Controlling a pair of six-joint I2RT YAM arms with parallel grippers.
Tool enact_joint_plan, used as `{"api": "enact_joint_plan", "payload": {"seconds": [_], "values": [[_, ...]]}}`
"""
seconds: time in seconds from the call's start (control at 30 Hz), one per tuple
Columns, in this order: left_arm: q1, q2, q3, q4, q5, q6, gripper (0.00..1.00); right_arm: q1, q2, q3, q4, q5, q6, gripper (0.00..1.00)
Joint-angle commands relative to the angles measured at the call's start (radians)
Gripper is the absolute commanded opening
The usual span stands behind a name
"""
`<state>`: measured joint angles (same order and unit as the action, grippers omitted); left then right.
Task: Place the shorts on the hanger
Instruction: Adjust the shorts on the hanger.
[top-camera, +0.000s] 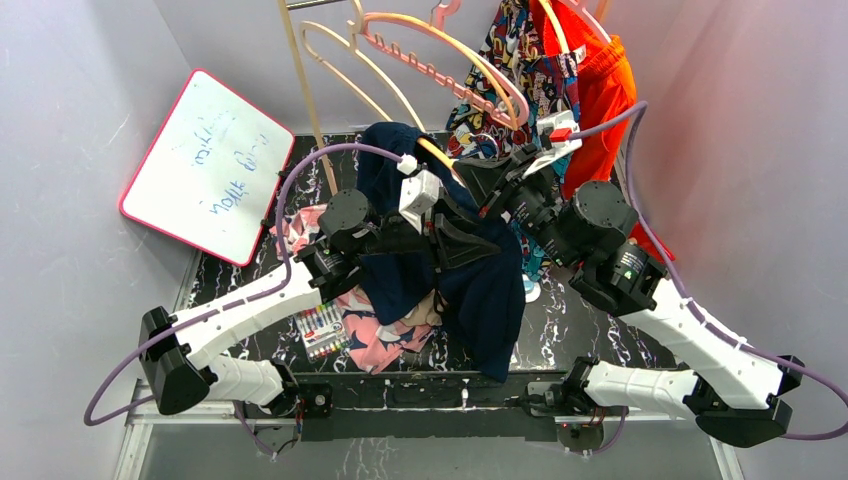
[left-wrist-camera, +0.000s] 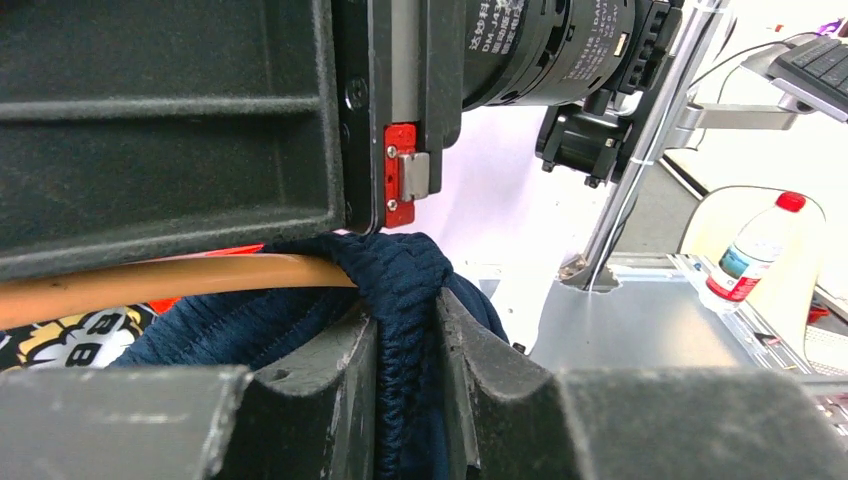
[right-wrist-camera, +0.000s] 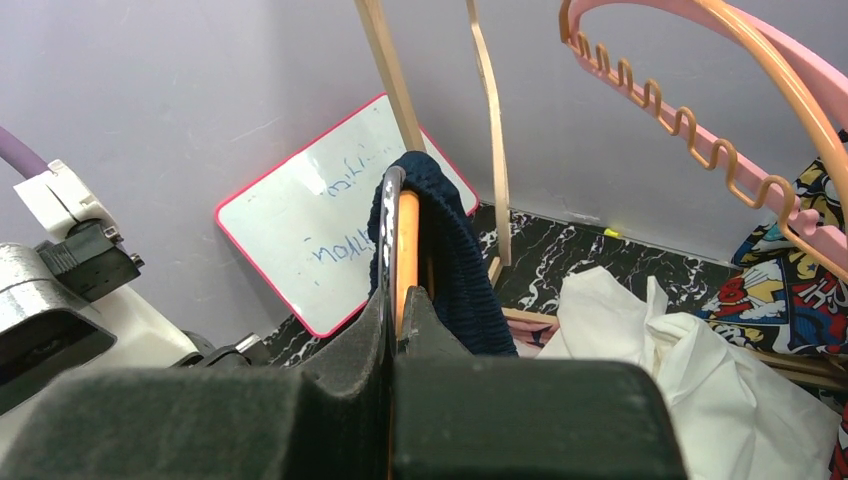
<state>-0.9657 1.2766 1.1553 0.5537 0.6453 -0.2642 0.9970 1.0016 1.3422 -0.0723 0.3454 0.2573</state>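
Underneath, black marbled table (top-camera: 580, 335), grey walls (top-camera: 60, 100); left hand (left-wrist-camera: 405, 315) tight on shorts (left-wrist-camera: 400, 270), right hand (right-wrist-camera: 400, 300) tight on hanger (right-wrist-camera: 408, 240).

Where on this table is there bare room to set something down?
Bare marble table shows between the shorts and the right arm. A narrow strip lies below the whiteboard. Centre-left is crowded: pink cloth, marker box.

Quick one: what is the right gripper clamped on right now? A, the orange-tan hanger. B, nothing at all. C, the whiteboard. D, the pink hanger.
A: in the right wrist view the right gripper is shut on the orange-tan hanger, which has the navy shorts draped over its end.
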Motion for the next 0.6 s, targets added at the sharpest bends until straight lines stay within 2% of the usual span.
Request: {"api": "enact_joint_plan", "payload": {"seconds": [0.0,0.2,0.37,0.57], "values": [[-0.042,-0.007,0.058,0.068,0.040,0.002,0.21,0.001,-0.014,0.032,0.158,0.033,0.017,0.00],[-0.056,-0.022,0.022,0.067,0.019,0.011,0.21,0.001,-0.028,0.028,0.154,0.043,0.013,0.00],[-0.064,-0.027,-0.012,0.059,0.006,0.003,0.31,0.001,-0.047,0.014,0.150,0.048,0.013,0.00],[-0.070,-0.037,-0.028,0.038,-0.001,0.000,0.60,0.001,-0.069,-0.005,0.156,0.041,0.013,0.00]]}}
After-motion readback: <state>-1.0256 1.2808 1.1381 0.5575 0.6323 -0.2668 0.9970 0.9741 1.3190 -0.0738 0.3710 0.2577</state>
